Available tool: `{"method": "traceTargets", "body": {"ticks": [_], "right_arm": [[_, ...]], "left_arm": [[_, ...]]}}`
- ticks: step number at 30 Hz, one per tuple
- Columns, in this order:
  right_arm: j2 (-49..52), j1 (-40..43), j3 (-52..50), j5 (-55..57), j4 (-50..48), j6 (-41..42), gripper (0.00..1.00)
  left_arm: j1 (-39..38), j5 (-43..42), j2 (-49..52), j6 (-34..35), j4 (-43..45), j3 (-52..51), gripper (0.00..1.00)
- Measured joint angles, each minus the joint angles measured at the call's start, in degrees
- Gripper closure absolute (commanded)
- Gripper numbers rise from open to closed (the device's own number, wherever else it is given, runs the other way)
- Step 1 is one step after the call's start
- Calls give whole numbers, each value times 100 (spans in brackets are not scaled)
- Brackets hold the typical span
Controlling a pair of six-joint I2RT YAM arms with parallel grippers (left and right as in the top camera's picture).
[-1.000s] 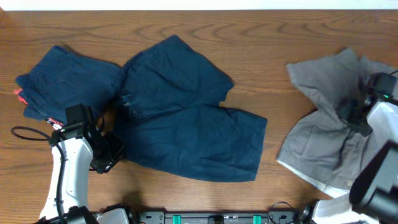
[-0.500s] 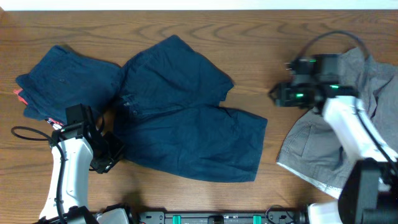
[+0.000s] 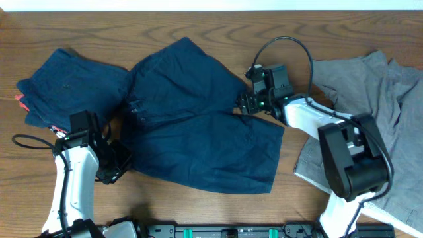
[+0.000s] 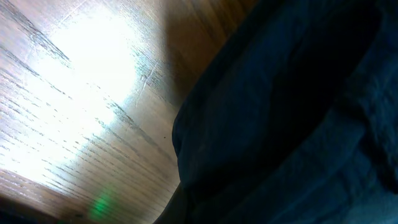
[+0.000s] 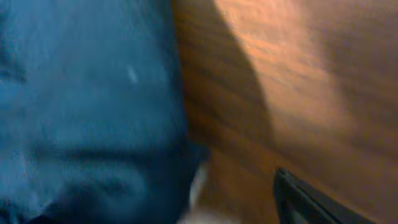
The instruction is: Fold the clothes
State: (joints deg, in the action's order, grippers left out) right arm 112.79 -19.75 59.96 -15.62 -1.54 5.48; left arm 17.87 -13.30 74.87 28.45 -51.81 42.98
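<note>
Navy shorts (image 3: 198,132) lie spread out in the middle of the table, and their cloth (image 4: 292,112) fills most of the left wrist view. My left gripper (image 3: 111,168) rests shut at the shorts' lower left edge; whether it pinches cloth is hidden. At the shorts' right edge, near the notch between the legs, my right gripper (image 3: 246,103) is open. In the right wrist view one dark finger (image 5: 308,200) hangs over bare wood, with the shorts' edge (image 5: 93,106) to its left. A folded navy garment (image 3: 66,86) lies at the far left. A crumpled grey garment (image 3: 370,125) lies at the right.
A red tag (image 3: 20,101) pokes out at the folded navy garment's left side. The left arm's black cable (image 3: 30,142) loops over the wood at the front left. The right arm's cable (image 3: 291,49) arcs above the table near the grey garment.
My right arm has swung left from the grey garment to the navy shorts' right edge, and its jaws have opened. The left arm has not moved.
</note>
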Motion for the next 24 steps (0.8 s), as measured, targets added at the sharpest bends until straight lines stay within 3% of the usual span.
{"method": "traceTargets", "body": {"ticks": [2, 3, 6, 11, 17, 21, 24], "right_arm": [[120, -70, -2, 28, -391, 149, 31], [173, -105, -9, 72, -549, 238, 42], [214, -153, -13, 269, -835, 490, 99], [212, -146, -11, 798, -927, 575, 99], [-61, 0, 428, 1353, -699, -129, 98], [-632, 111, 1250, 1665, -116, -656, 79], [-1064, 267, 1672, 2092, 656, -962, 75]], "left_arm": [[-2, 2, 0, 0, 4, 0, 94], [-2, 2, 0, 2, 2, 0, 94], [-4, 0, 0, 0, 4, 0, 94], [-11, -28, 0, -2, 17, 0, 94], [-52, -190, 0, -7, 63, 0, 94], [-98, -358, 0, -22, 98, 26, 94], [-61, -254, 0, -20, 59, 26, 94]]}}
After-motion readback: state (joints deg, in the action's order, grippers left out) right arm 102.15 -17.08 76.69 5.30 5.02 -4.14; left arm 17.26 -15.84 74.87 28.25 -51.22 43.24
